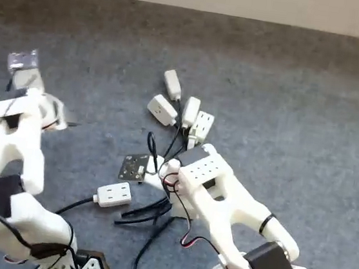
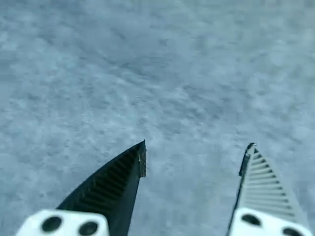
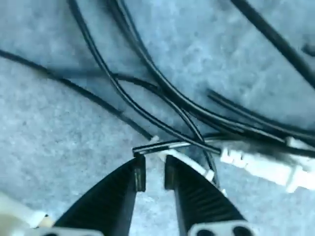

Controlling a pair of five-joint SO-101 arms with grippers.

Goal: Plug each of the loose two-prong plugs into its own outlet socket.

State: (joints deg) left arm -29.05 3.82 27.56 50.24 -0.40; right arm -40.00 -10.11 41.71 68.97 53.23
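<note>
Several white plugs and outlet blocks lie in a cluster on the grey carpet, among them one block (image 1: 162,108) and a multi-socket block (image 1: 201,125). A white power tap (image 1: 113,194) on a black cord lies nearer the arms. My right gripper (image 3: 153,177) hangs low over tangled black cords (image 3: 147,73); its fingers stand a narrow gap apart with nothing between them. Just past its tips runs a thin black cord leading to a white plug (image 3: 261,166). In the high view the right gripper (image 1: 156,176) sits below the cluster. My left gripper (image 2: 194,152) is open wide over bare carpet at the far left (image 1: 26,84).
Black cords (image 1: 151,212) loop across the carpet between the power tap and the right arm. Bare grey carpet (image 1: 299,109) stretches to the right and back. A light wall edge runs along the far side.
</note>
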